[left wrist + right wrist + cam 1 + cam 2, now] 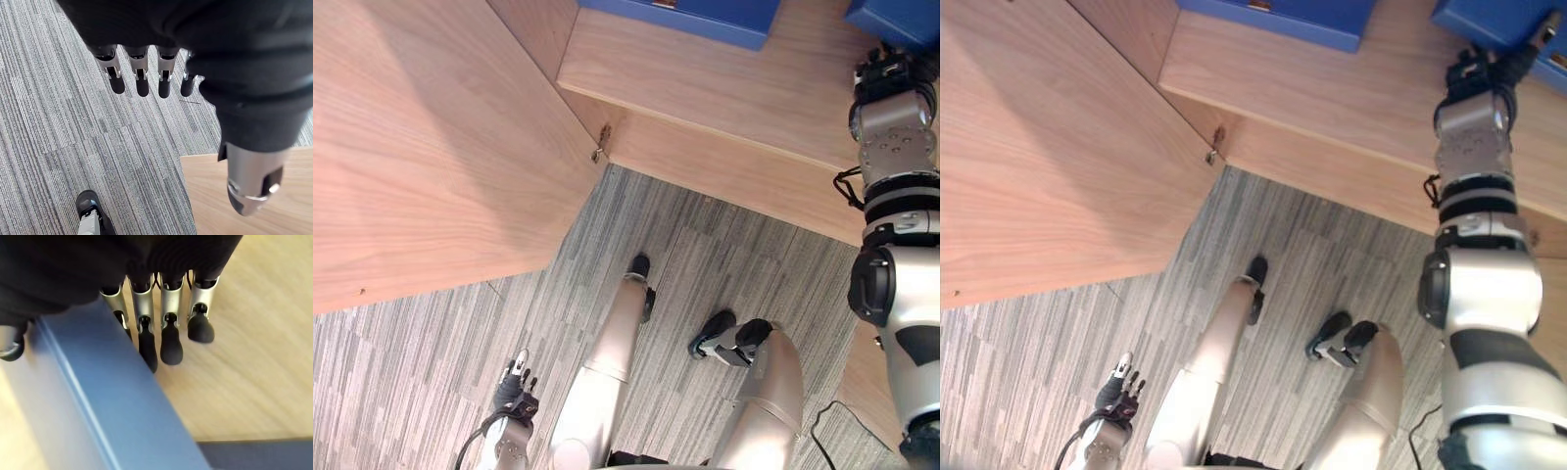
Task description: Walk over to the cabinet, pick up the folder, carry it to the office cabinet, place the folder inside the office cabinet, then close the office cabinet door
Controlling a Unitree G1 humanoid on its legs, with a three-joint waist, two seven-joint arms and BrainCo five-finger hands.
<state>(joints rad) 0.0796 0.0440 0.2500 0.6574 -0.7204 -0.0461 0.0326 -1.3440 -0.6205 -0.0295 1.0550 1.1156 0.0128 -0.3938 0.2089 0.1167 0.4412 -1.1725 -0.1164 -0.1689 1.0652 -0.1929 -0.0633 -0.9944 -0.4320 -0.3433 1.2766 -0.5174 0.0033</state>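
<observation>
While the right arm is stretching straight forward to the far right, the right hand (1476,69) is lying over the near edge of a blue folder (1503,22). This folder is resting flat on the shelf inside the cabinet (724,83) at the far right. Seen from the wrist, the fingers (171,345) are running straight and side by side, pointing past the folder's long edge toward the wood. The thumb (11,346) is sitting apart from them, across the folder's broad face. So the hand is spreading wide around the folder's edge rather than curling on it. The innermost finger seems to be brushing the folder's side, though the angle is leaving that unsure.

The folder is looking smooth, matt and box-like, with a crisp straight edge. An other blue folder (695,15) of the same make is lying further left on the same shelf. The cabinet is showing pale wood grain, a flat slab with a square front edge. A large wooden panel (431,147) of like grain is spreading across the left. It is meeting the cabinet at a corner, where a small metal fitting (600,149) is sitting.

At the near left, the left hand (514,387) is hanging low over the grey, finely striped carpet (705,264). Its fingers are straight and relaxed, holding nothing.
</observation>
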